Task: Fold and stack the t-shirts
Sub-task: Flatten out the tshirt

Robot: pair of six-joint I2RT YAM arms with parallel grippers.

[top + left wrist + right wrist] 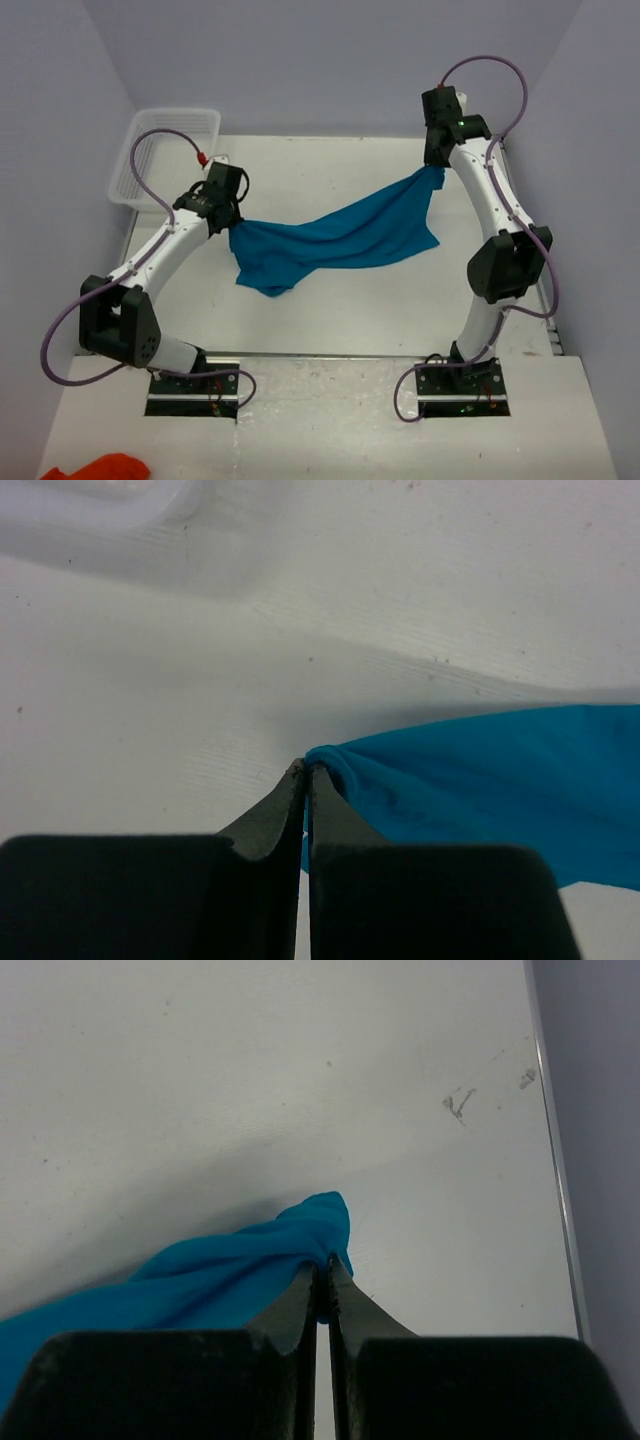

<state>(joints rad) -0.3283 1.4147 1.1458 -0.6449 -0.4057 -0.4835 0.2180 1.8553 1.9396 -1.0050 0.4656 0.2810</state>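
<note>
At the far left the white mesh basket (150, 150) stands near the left gripper (231, 226), which is pressed shut on one end of the teal t-shirt (340, 240), and this hangs stretched over the middle of the table (330, 320); the right gripper (436, 172) is clamped in the same way on the other end, near the right table edge. I judge this is the spreading step before any fold: the next move calls for lowering both ends together to lay it flat, and the open room is the near middle
</note>
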